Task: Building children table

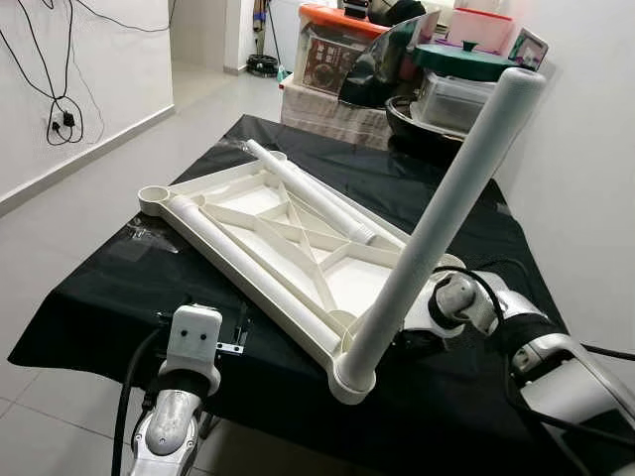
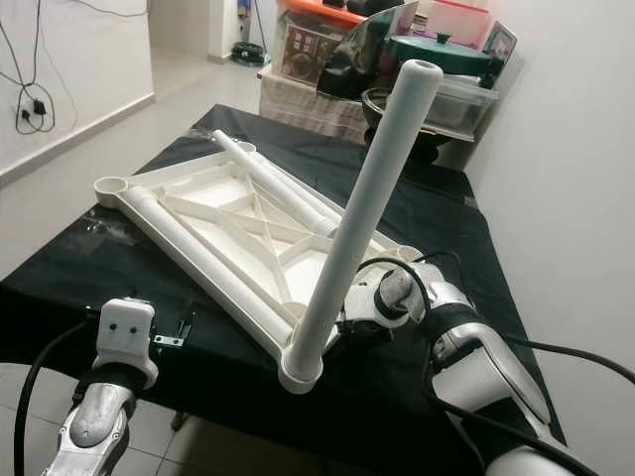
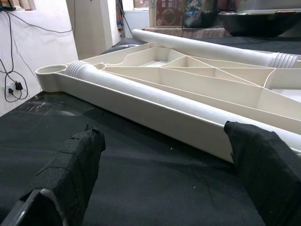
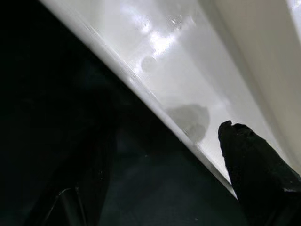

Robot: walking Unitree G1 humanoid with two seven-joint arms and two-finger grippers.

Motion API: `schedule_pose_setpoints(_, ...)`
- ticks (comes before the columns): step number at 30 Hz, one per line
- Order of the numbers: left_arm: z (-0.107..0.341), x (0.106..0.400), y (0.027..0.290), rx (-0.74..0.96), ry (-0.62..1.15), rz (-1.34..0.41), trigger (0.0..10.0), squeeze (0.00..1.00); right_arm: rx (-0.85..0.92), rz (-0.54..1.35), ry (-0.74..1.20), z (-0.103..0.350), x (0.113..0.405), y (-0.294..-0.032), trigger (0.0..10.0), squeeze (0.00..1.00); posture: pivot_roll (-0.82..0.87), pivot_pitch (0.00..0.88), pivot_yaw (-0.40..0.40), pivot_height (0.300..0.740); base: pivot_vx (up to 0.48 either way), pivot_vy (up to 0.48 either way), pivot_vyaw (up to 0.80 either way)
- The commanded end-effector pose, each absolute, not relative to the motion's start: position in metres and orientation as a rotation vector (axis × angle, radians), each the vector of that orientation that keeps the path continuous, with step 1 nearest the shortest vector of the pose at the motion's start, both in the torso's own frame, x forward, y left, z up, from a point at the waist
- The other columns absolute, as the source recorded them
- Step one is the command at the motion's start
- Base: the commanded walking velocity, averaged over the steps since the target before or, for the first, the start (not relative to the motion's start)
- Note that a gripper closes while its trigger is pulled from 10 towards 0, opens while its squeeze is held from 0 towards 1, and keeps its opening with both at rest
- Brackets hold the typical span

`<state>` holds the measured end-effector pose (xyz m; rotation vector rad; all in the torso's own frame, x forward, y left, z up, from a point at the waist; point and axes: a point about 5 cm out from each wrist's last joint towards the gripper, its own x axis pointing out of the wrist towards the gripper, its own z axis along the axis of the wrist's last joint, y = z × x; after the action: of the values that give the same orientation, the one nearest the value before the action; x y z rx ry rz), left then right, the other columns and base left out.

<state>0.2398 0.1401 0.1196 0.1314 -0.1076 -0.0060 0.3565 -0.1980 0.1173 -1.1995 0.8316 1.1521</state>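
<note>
One leg (image 1: 437, 223) upright at tabletop (image 1: 248, 203) corner

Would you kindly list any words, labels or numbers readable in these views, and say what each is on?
None can be read.
Printed box beyond the table: graphics too small and blurred.
Framed picture on the bins: too small.
White tabletop, leg and black cloth: no markings show.

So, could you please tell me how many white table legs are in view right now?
3. One leg stands tilted in the tabletop's near corner socket. One leg lies along the tabletop's left edge. One leg lies across its far side. Others may be hidden.
</note>
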Motion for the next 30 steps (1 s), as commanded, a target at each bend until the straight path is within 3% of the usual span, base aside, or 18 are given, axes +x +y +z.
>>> schedule_pose_setpoints(1,0.117,0.239,0.134,0.123,-0.098,-0.022,10.0,0.0,-1.148,1.166,0.99,0.102,0.346,-0.21,5.7,0.0,0.08,0.0,-0.205,0.74,0.0,0.0,0.0)
schedule_pose_setpoints(3,0.117,0.239,0.133,0.122,-0.097,-0.022,10.0,0.0,-1.146,1.166,0.994,0.102,0.346,-0.21,5.7,0.0,0.08,0.0,-0.205,0.74,0.0,0.0,0.0)
schedule_pose_setpoints(4,0.117,0.239,0.133,0.122,-0.096,-0.02,10.0,0.0,-1.154,1.176,1.003,0.102,0.345,-0.209,2.7,0.0,0.08,0.0,-0.208,0.74,0.0,0.0,0.0)
schedule_pose_setpoints(6,0.117,0.239,0.133,0.122,-0.096,-0.019,10.0,0.0,-1.157,1.178,1.007,0.101,0.345,-0.209,2.7,0.0,0.08,0.0,-0.208,0.74,0.0,0.0,0.0)
schedule_pose_setpoints(7,0.117,0.239,0.134,0.121,-0.096,-0.017,10.0,0.0,-1.156,1.187,1.018,0.099,0.344,-0.209,0.0,0.0,0.08,0.0,-0.21,0.74,0.0,0.0,0.0)
schedule_pose_setpoints(17,0.116,0.238,0.133,0.113,-0.093,-0.014,10.0,0.0,-0.997,1.12,1.02,0.089,0.341,-0.203,0.0,0.0,0.08,0.0,-0.209,0.74,0.0,0.0,0.0)
schedule_pose_setpoints(26,0.116,0.238,0.133,0.102,-0.092,-0.005,10.0,0.0,-0.681,0.929,1.034,0.085,0.344,-0.195,0.0,0.0,0.08,0.0,-0.215,0.74,0.0,0.0,0.0)
schedule_pose_setpoints(30,0.115,0.237,0.134,0.09,-0.091,0.004,10.0,0.0,-0.41,0.69,1.059,0.081,0.346,-0.191,0.0,0.0,0.07,0.0,-0.22,0.74,0.0,0.0,0.0)
